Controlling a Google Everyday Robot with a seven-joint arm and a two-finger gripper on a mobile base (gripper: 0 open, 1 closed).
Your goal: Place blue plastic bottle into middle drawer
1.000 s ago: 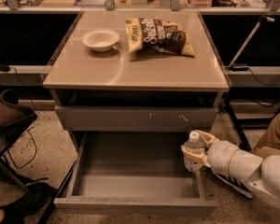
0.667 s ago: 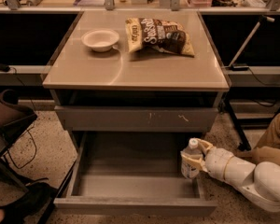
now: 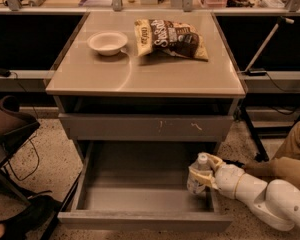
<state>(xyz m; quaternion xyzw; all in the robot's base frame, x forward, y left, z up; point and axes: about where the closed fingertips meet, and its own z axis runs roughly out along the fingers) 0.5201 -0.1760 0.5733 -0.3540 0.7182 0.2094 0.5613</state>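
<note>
The blue plastic bottle, clear with a white cap, stands upright at the right end of the open middle drawer, inside its deep grey tray. My gripper reaches in from the right on a white arm and is shut on the bottle, with yellowish fingers wrapped around its upper part. The bottle's lower half sits below the drawer's right wall.
Above the open drawer is a shut grey drawer front with pale scratches. On the cabinet top lie a white bowl and a brown snack bag. A dark seat stands left; a tan-clad leg is right.
The gripper has carried the bottle down and a little to the left, deeper into the open drawer. The drawer, bowl and snack bag have not moved.
</note>
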